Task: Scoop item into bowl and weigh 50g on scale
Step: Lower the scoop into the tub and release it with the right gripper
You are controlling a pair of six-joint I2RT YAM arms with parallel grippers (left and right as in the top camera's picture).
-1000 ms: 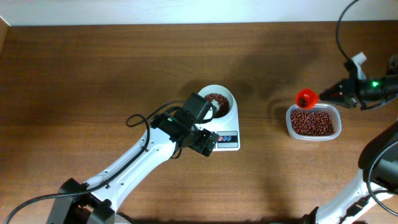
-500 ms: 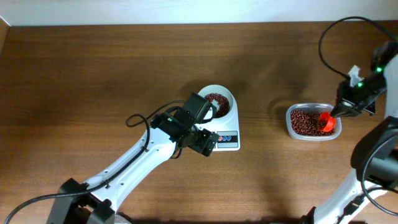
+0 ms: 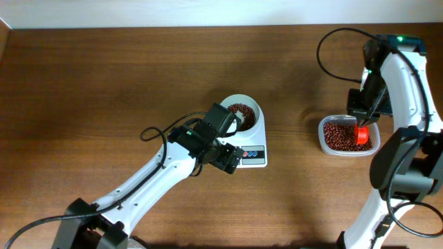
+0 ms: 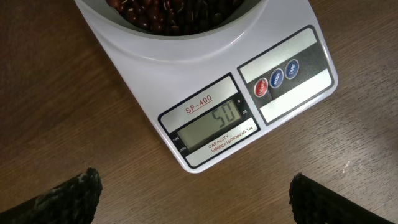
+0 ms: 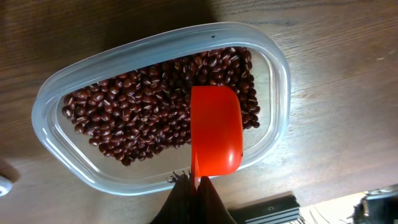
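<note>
Right arm has swung round since a second ago. The red scoop (image 3: pixel 362 133) was out over the table (image 3: pixel 104 76) off the clear container's (image 3: pixel 320 135) far-left corner; it's now over the container's right part, with the arm reaching in from the far side. Left arm, scale (image 3: pixel 257 145) and bowl (image 3: pixel 258 114) are unchanged. Nearest: left gripper (image 4: pixel 199 199) hovers low over the wood just in front of the scale, fingers (image 4: pixel 68 198) spread wide, nothing between them. Straight ahead of it, the scale's display (image 4: pixel 210 122) reads 50, with an SF-400 label above it. Three round buttons (image 4: pixel 276 78), one red and two blue, sit right of the display. The white bowl sits on the scale's far half with beans (image 3: pixel 241 112) heaped inside; the left wrist view catches them only at its top edge. Off to the right, well apart from the scale, the container holds a shallow layer of the same beans. Right gripper (image 5: pixel 193 186) is pressed together on the scoop's handle, pinching it at the bottom of the right wrist view. The scoop's cup points away from the fingers, smooth red face toward the camera, over the beans near the container's right wall. Can't tell whether the cup touches the beans or carries any.
</note>
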